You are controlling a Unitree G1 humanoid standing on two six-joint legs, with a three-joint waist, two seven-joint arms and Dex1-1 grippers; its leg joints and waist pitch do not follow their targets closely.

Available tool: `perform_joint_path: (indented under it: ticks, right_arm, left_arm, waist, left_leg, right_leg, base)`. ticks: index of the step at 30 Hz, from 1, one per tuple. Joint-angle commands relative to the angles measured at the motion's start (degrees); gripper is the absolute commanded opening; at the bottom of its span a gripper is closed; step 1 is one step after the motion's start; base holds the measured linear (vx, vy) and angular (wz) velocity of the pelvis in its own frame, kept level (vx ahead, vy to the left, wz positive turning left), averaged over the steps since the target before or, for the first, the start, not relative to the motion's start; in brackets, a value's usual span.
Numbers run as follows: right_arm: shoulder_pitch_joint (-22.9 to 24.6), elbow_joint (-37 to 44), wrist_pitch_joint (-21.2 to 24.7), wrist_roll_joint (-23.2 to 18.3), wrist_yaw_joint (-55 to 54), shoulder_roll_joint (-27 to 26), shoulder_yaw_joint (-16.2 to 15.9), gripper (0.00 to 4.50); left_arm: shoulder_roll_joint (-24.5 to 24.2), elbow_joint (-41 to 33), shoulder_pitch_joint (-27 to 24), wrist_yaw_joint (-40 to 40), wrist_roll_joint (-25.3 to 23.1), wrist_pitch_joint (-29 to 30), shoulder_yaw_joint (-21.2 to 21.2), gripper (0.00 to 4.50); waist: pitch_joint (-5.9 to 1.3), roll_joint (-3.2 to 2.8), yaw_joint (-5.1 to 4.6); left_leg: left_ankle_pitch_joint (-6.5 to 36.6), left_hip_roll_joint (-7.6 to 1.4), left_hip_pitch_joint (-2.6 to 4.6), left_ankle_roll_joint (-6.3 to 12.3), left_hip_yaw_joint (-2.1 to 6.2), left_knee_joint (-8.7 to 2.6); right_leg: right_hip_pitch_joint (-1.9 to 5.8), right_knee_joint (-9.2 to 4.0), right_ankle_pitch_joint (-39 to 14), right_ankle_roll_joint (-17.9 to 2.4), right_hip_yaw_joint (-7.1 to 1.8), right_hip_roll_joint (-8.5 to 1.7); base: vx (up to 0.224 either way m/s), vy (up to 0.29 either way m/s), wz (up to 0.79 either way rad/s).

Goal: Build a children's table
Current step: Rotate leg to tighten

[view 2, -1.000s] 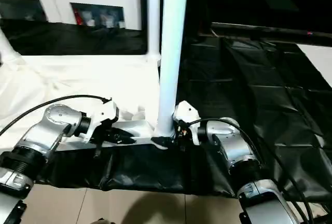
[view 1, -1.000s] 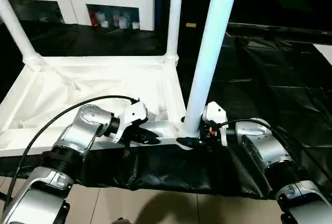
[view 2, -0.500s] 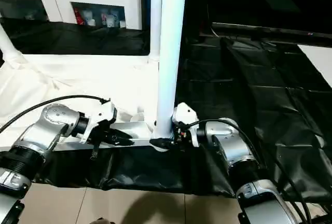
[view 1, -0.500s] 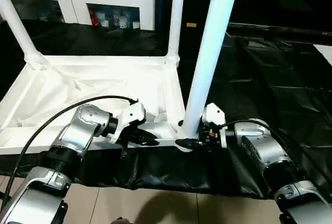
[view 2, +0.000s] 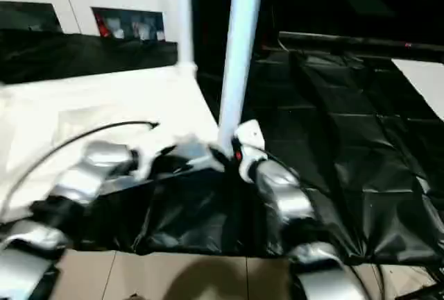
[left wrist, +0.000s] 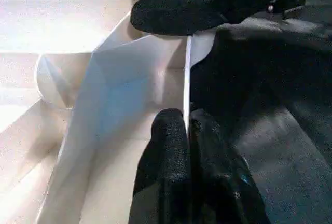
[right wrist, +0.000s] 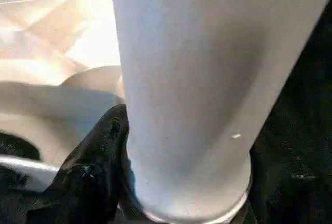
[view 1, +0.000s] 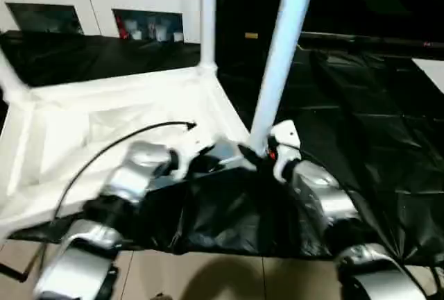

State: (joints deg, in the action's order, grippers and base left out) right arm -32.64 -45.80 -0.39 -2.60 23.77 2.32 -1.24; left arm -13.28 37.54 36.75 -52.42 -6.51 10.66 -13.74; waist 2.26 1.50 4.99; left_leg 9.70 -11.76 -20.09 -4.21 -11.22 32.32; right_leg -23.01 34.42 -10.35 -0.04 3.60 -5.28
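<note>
The children's table lies upside down on the black-covered work table, its white top (view 1: pixel 104 116) facing down with legs standing up. The near right leg (view 1: pixel 281 57) rises from the corner socket closest to me. A far leg (view 1: pixel 207 15) stands behind it. My left gripper (left wrist: pixel 188 123) is shut on the thin near rim of the table top (left wrist: pixel 129 79), just left of that corner. My right gripper (view 1: pixel 255 153) is shut on the flared base of the near right leg (right wrist: pixel 192 89), one black finger (right wrist: pixel 98 151) pressing its side; the other finger is hidden.
The work table's black cover (view 1: pixel 361 126) lies wrinkled to the right, and its front edge (view 1: pixel 229 241) hangs over the floor (view 1: pixel 208 276). A white cabinet (view 1: pixel 104 1) stands at the back left.
Both grippers have pushed away from me, keeping their grip. The near right corner slid farther onto the work table, and the top has turned, its far leg shifting left.
</note>
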Motion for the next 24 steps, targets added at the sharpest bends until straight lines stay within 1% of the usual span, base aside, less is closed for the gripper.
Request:
perform_joint_path:
  ticks: [1,2,3,4,5,7,8,9,10,11,12,13,14,15,16,17,18,19,20,22,23,24]
  right_arm:
    - [-0.47,-1.28,-0.39,1.12,2.99,-6.35,-5.83,3.07]
    - [-0.55,-1.01,-0.82,1.69,3.59,-6.53,-6.54,3.42]
    - [-0.47,-0.37,-0.67,1.65,4.29,-6.26,-6.56,3.42]
    - [-0.44,-0.09,-0.48,1.4,4.9,-5.9,-6.36,3.42]
    - [-0.42,0.28,-0.1,1.09,5.32,-5.48,-6.01,3.59]
    - [-0.31,1.05,-0.59,0.92,7.29,-3.97,-5.99,3.59]
    - [-0.12,1.64,-1.43,0.96,10.4,-1.49,-6.37,3.92]
    - [-0.11,1.68,-1.5,0.96,10.65,-1.29,-6.4,3.92]
    - [-0.02,1.79,-1.73,1.01,12.21,-0.16,-6.62,3.92]
    - [0.25,1.98,-2.84,1.36,15.75,1.89,-7.22,3.92]
    - [0.37,2.09,-3.21,1.4,17.11,2.57,-7.42,3.92]
    - [0.91,2.61,-4.56,1.49,22.06,4.95,-8.2,3.92]
    - [1.04,2.76,-4.82,1.49,23.24,5.51,-8.41,3.92]
    - [1.69,3.67,-5.8,1.39,28.13,7.77,-9.41,3.92]
    - [2.08,4.4,-6.0,1.1,30.95,8.97,-10.0,3.92]
    - [2.57,5.48,-5.92,0.46,34.77,10.34,-10.53,3.92]
    - [2.85,6.21,-5.91,0.07,37.18,11.22,-10.94,3.92]
    - [3.03,6.75,-5.85,-0.25,38.89,11.83,-11.21,3.92]
    - [3.26,7.6,-5.5,-0.8,41.66,12.77,-11.76,3.92]
    - [3.5,8.53,-5.37,-1.69,45.44,13.96,-12.46,3.92]
    - [3.56,8.79,-5.5,-2.07,46.77,14.36,-12.67,3.64]
    - [3.62,9.07,-5.06,-2.57,47.87,14.57,-12.73,3.64]
  left_arm:
    - [5.4,1.03,0.79,3.97,1.32,-0.15,-1.53,0.0]
    - [5.64,0.67,0.69,3.37,1.3,-0.26,-1.89,0.0]
    - [5.44,0.0,0.36,2.07,1.44,-0.31,-2.16,0.0]
    - [5.15,-0.38,0.14,1.27,1.6,-0.4,-2.21,0.0]
    - [4.77,-0.84,-0.15,0.34,1.75,-0.5,-2.24,0.0]
    - [3.64,-1.89,-0.89,-2.32,2.35,-0.77,-2.45,0.0]
    - [2.07,-3.37,-1.98,-6.11,3.24,-1.9,-2.83,0.0]
    - [1.95,-3.49,-2.07,-6.41,3.31,-2.0,-2.86,0.0]
    - [1.27,-4.23,-2.56,-8.14,3.88,-2.0,-2.95,0.0]
    - [0.08,-5.16,-3.18,-10.5,4.49,-1.91,-2.99,0.0]
    - [-0.34,-5.39,-3.34,-11.29,4.68,-2.04,-3.02,0.0]
    - [-1.83,-6.01,-3.85,-14.41,5.45,-2.28,-3.16,0.0]
    - [-2.18,-6.13,-3.96,-15.14,5.63,-2.32,-3.2,0.0]
    - [-3.5,-6.71,-4.4,-18.3,6.55,-2.46,-3.32,0.0]
    - [-4.06,-6.97,-4.51,-19.53,6.98,-2.31,-3.27,0.0]
    - [-4.71,-7.35,-4.65,-21.3,7.48,-2.21,-3.16,0.0]
    - [-5.16,-7.62,-4.72,-22.51,7.84,-1.9,-3.13,0.0]
    - [-5.47,-7.83,-4.76,-23.38,8.08,-1.6,-3.1,0.0]
    - [-6.07,-8.0,-4.79,-24.74,8.17,-1.66,-3.22,0.0]
    - [-7.02,-8.33,-4.86,-26.78,8.48,-1.33,-3.39,0.0]
    - [-7.39,-8.51,-4.91,-27.61,8.72,-1.01,-3.44,0.0]
    - [-7.72,-8.61,-4.94,-28.19,8.86,-0.94,-3.53,0.0]
  waist:
    - [-2.86,0.18,0.0]
    - [-2.83,0.28,-0.02]
    - [-2.8,0.37,-0.01]
    - [-2.78,0.27,-0.02]
    - [-2.78,0.27,-0.02]
    - [-2.82,0.27,-0.05]
    - [-2.97,0.39,-0.03]
    - [-3.05,0.36,-0.01]
    - [-3.07,0.49,-0.07]
    - [-3.09,0.48,0.06]
    - [-3.12,0.51,0.15]
    - [-3.09,0.53,0.13]
    - [-3.08,0.52,0.22]
    - [-3.05,0.48,0.3]
    - [-3.06,0.42,0.35]
    - [-2.98,0.45,0.36]
    - [-2.86,0.46,0.61]
    - [-2.85,0.41,0.62]
    - [-2.8,0.56,0.71]
    - [-2.73,0.6,0.9]
    - [-2.68,0.53,0.95]
    - [-2.63,0.52,1.0]
  left_leg:
    - [16.99,-1.29,0.26,-0.46,0.79,-3.97]
    - [17.0,-1.31,0.2,-0.18,0.79,-4.01]
    - [17.22,-1.36,0.2,-0.03,0.81,-4.05]
    - [17.45,-1.36,0.22,0.0,0.82,-4.07]
    - [17.69,-1.41,0.27,0.04,0.84,-4.1]
    - [17.47,-1.44,0.19,0.1,0.86,-4.12]
    - [16.54,-1.45,0.08,0.51,0.83,-4.0]
    - [15.93,-1.47,0.02,0.78,0.79,-3.93]
    - [15.22,-1.45,-0.02,1.14,0.66,-3.83]
    - [13.92,-1.45,0.0,1.78,0.56,-3.67]
    - [13.03,-1.41,-0.13,2.4,0.44,-3.53]
    - [12.71,-1.34,-0.17,2.7,0.43,-3.5]
    - [12.6,-1.31,-0.16,3.01,0.41,-3.49]
    - [12.0,-1.46,-0.12,3.43,0.42,-3.47]
    - [11.86,-1.47,-0.09,3.53,0.41,-3.43]
    - [12.07,-1.5,-0.12,3.65,0.32,-3.43]
    - [12.81,-1.56,-0.1,3.75,0.29,-3.43]
    - [13.2,-1.67,-0.03,3.77,0.27,-3.45]
    - [13.9,-1.8,0.02,3.62,0.28,-3.52]
    - [14.76,-1.8,0.05,3.24,0.37,-3.61]
    - [15.58,-1.86,0.11,2.91,0.38,-3.67]
    - [16.24,-1.87,0.21,2.58,0.4,-3.71]
  right_leg:
    - [2.09,-4.6,-17.43,-9.66,-2.38,-2.97]
    - [2.09,-4.66,-17.65,-9.49,-2.38,-2.98]
    - [2.03,-4.66,-18.11,-9.31,-2.37,-2.97]
    - [1.98,-4.7,-18.31,-9.28,-2.39,-2.99]
    - [1.97,-4.71,-18.42,-9.23,-2.39,-2.99]
    - [2.06,-4.62,-17.68,-9.39,-2.4,-3.0]
    - [2.26,-4.37,-15.86,-9.85,-2.39,-3.02]
    - [2.36,-4.26,-14.75,-10.1,-2.38,-3.04]
    - [2.34,-4.2,-13.61,-10.36,-2.41,-3.0]
    - [2.36,-3.98,-11.61,-11.16,-2.42,-3.0]
    - [2.51,-3.8,-10.05,-11.71,-2.41,-2.97]
    - [2.53,-3.77,-9.78,-11.85,-2.39,-2.93]
    - [2.62,-3.81,-9.82,-11.93,-2.35,-2.93]
    - [2.68,-3.67,-9.05,-12.25,-2.32,-2.85]
    - [2.67,-3.61,-8.97,-12.41,-2.28,-2.81]
    - [2.66,-3.58,-9.18,-12.66,-2.24,-2.67]
    - [2.72,-3.72,-10.45,-12.5,-2.21,-2.65]
    - [2.56,-3.71,-11.01,-12.54,-2.23,-2.64]
    - [2.5,-3.83,-12.07,-12.67,-2.22,-2.74]
    - [2.5,-3.95,-14.36,-12.19,-2.22,-2.82]
    - [2.32,-4.1,-15.81,-11.97,-2.26,-2.86]
    - [2.17,-4.24,-16.98,-11.77,-2.32,-2.92]
  base:
    - [0.0,0.0,0.0]
    - [0.0,0.0,0.0]
    - [0.0,0.0,0.0]
    - [0.0,0.0,0.0]
    - [0.0,0.0,0.0]
    - [0.0,0.0,0.0]
    - [0.0,0.0,0.0]
    - [0.0,0.0,0.0]
    - [0.0,0.0,0.0]
    - [0.0,0.0,0.0]
    - [0.0,0.0,0.0]
    - [0.0,0.0,0.0]
    - [0.0,0.0,0.0]
    - [0.0,0.0,0.0]
    - [0.0,0.0,0.0]
    - [0.0,0.0,0.0]
    - [0.0,0.0,0.0]
    - [0.0,0.0,0.0]
    - [0.0,0.0,0.0]
    - [0.0,0.0,0.0]
    - [0.0,0.0,0.0]
    - [0.0,0.0,0.0]
